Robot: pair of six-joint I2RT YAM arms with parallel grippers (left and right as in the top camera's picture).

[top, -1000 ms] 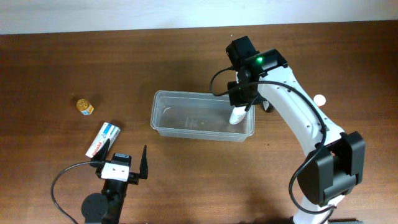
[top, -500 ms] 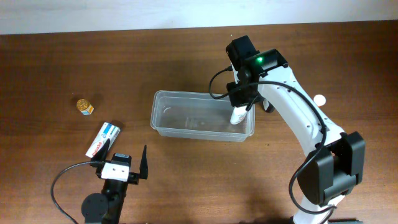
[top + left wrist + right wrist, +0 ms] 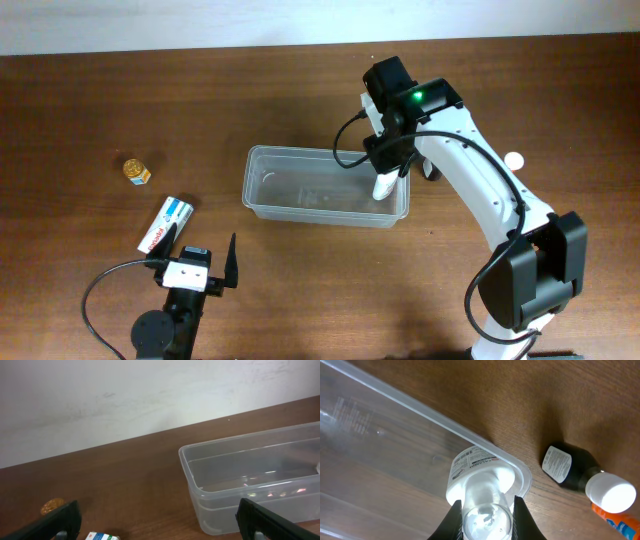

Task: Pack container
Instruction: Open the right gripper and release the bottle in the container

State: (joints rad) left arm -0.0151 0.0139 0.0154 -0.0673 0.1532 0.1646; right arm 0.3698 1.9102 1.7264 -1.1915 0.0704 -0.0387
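placing step: the right gripper (image 3: pixel 487 507), fingers clamped on a white bottle (image 3: pixel 479 474), holds it inside the right end of the container (image 3: pixel 300 192) at mid-table, so next it likely must let go and lift clear, while the left gripper (image 3: pixel 157 507) hangs with fingers wide apart.

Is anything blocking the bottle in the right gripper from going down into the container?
Nothing visible does. The white bottle, clamped in the right gripper, hangs over one end of the container, whose floor looks bare.
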